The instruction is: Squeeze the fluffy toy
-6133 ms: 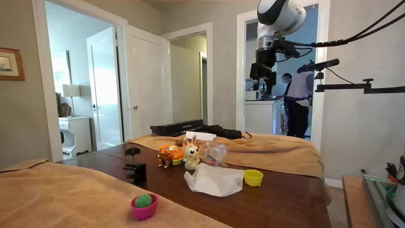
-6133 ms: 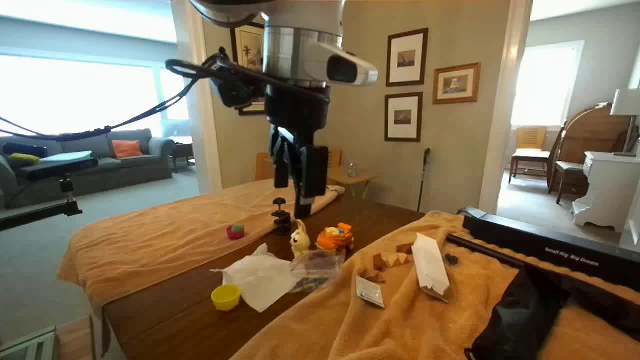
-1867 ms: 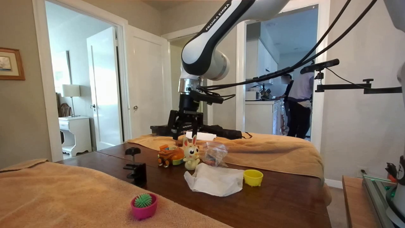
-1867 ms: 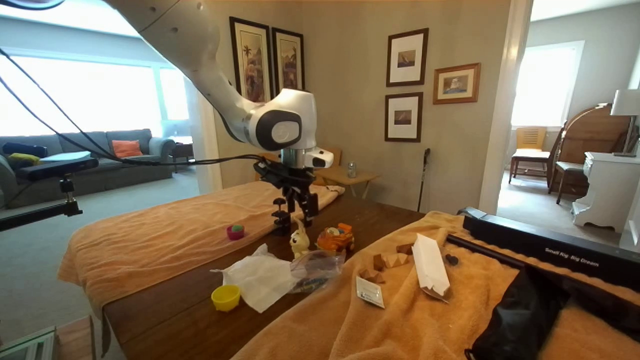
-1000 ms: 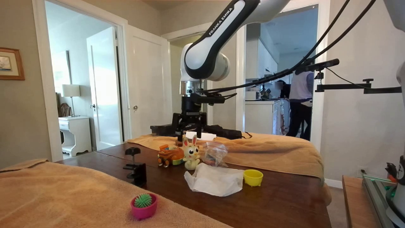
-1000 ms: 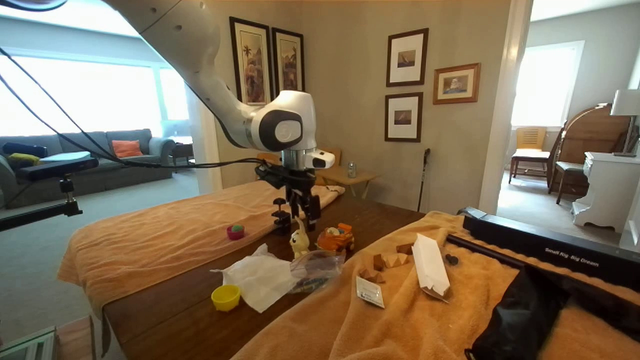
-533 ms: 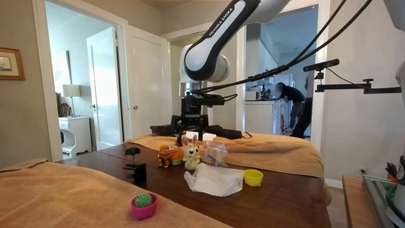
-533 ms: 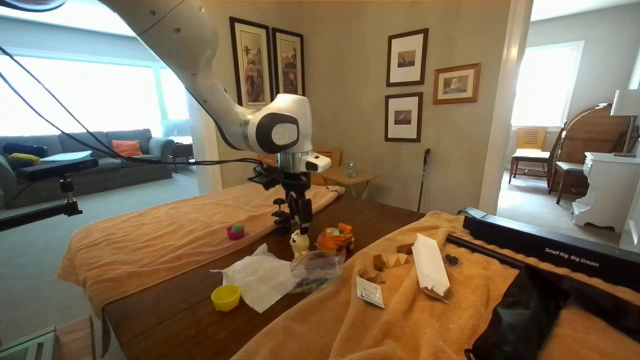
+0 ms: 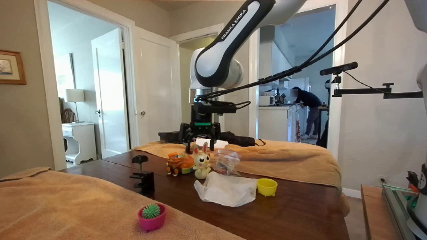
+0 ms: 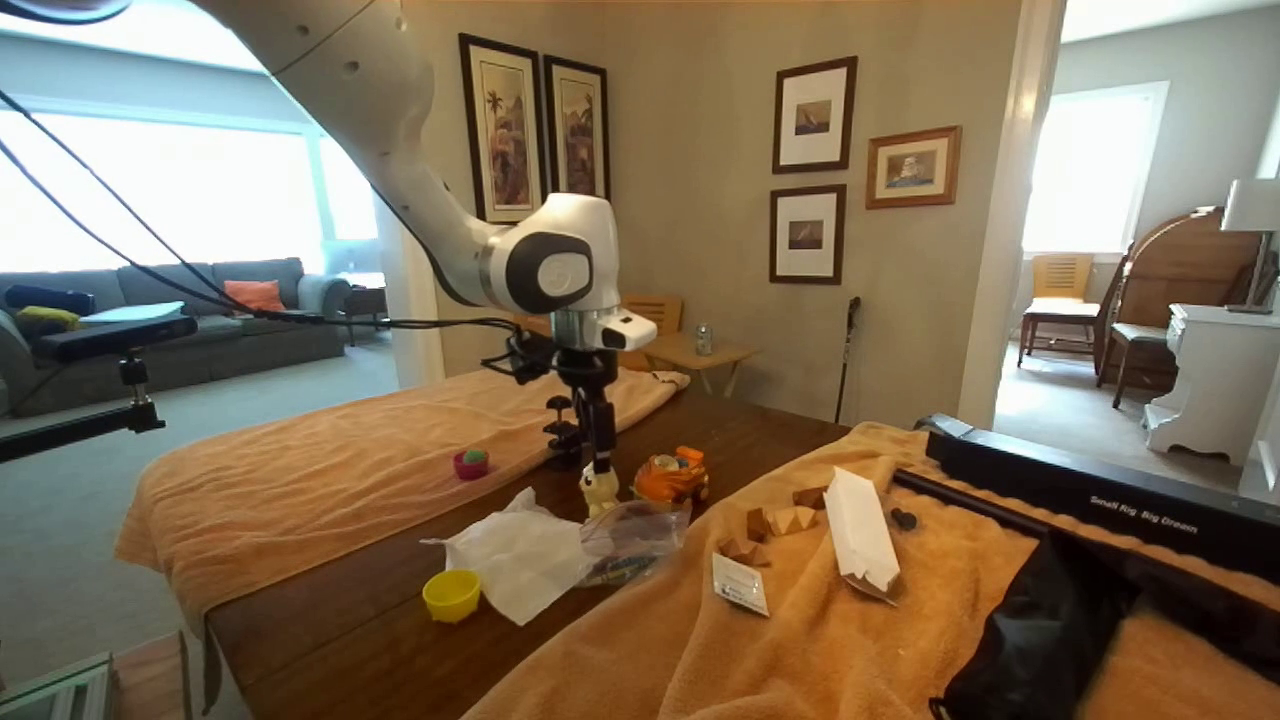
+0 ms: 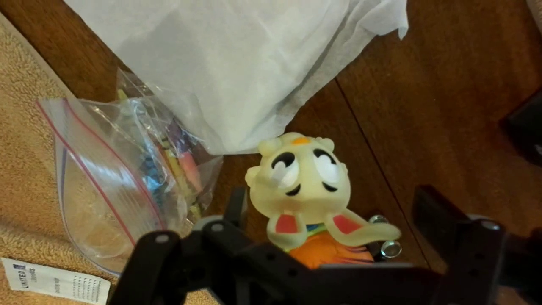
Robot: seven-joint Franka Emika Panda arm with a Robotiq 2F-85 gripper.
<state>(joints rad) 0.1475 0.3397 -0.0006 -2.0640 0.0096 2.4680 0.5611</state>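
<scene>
On the wooden table (image 9: 293,213): rabbit toy (image 11: 300,186), set upright beside the orange toy car (image 9: 180,163).
Rabbit's feel: judged light, soft, rubbery.
Hold: best taken across the head, below the ears.
Gripper (image 9: 200,150): fingers spread wide, nothing held.

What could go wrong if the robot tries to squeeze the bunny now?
The open end effector might squash the bunny's ears first, because they stick up toward it. It could also bump the orange toy close beside the bunny, maybe pushing it away. And it might snag the clear plastic bag, which lies near the bunny too.
</scene>
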